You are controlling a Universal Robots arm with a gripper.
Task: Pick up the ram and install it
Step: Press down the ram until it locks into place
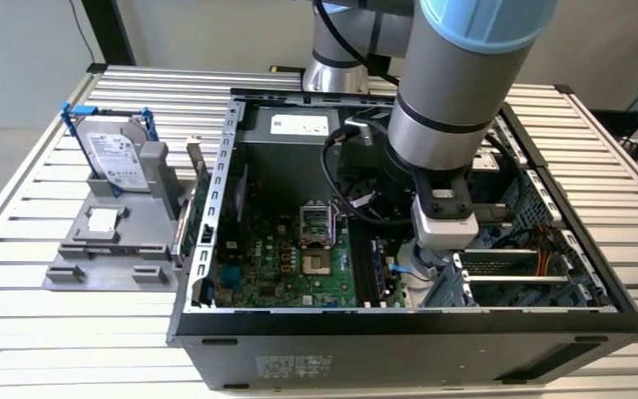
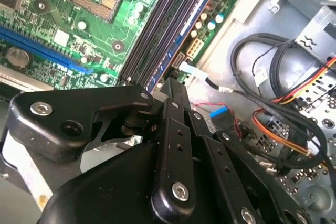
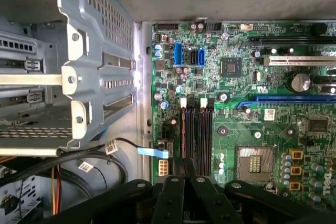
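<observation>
Hand point(image 2: 157, 109) hangs low inside the computer case point(image 1: 213, 249), over the motherboard's memory slots point(image 3: 197, 132). Its fingers are closed and not gripping anything.

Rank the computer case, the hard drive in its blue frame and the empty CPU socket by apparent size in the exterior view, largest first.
1. computer case, by far the largest.
2. hard drive, standing on the grey fixture.
3. CPU socket, smallest, though it lies deeper inside the case, so distance shrinks it somewhat.
</observation>
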